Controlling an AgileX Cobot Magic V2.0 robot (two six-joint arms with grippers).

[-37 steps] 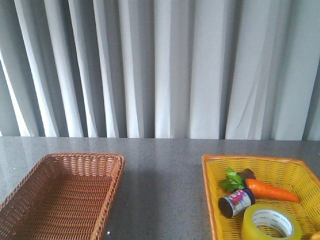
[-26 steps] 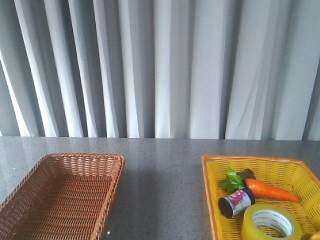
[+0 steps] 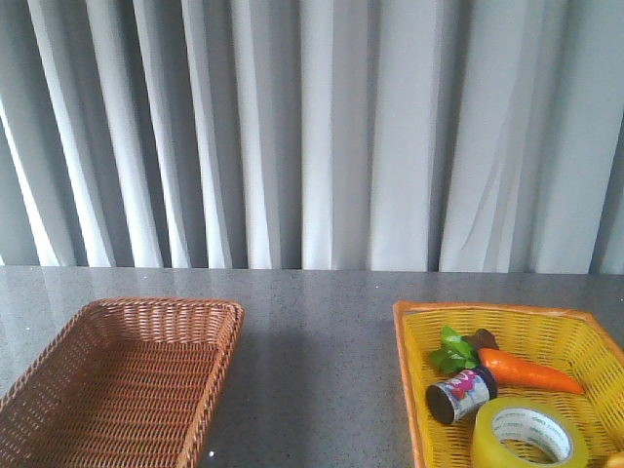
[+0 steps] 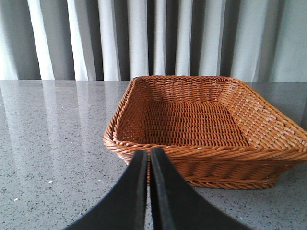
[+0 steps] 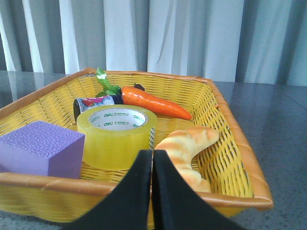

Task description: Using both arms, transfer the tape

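The tape [image 3: 529, 436] [image 5: 116, 136], a wide yellow roll with a white core and green print, lies flat in the yellow basket [image 3: 409, 370] [image 5: 235, 143] at the table's front right. My right gripper [image 5: 152, 154] is shut and empty, just outside that basket's near rim, with the tape right beyond it. My left gripper [image 4: 148, 155] is also shut with nothing in it, in front of the near rim of the empty brown wicker basket [image 4: 144, 96] [image 3: 210, 370] at the front left. Neither arm shows in the front view.
The yellow basket also holds a toy carrot [image 3: 526, 372] [image 5: 153, 102] with green leaves, a small printed can [image 3: 460, 394] [image 5: 93, 104], a purple block [image 5: 41, 148] and a croissant [image 5: 187, 146]. Grey curtains hang behind the speckled grey table [image 3: 312, 341].
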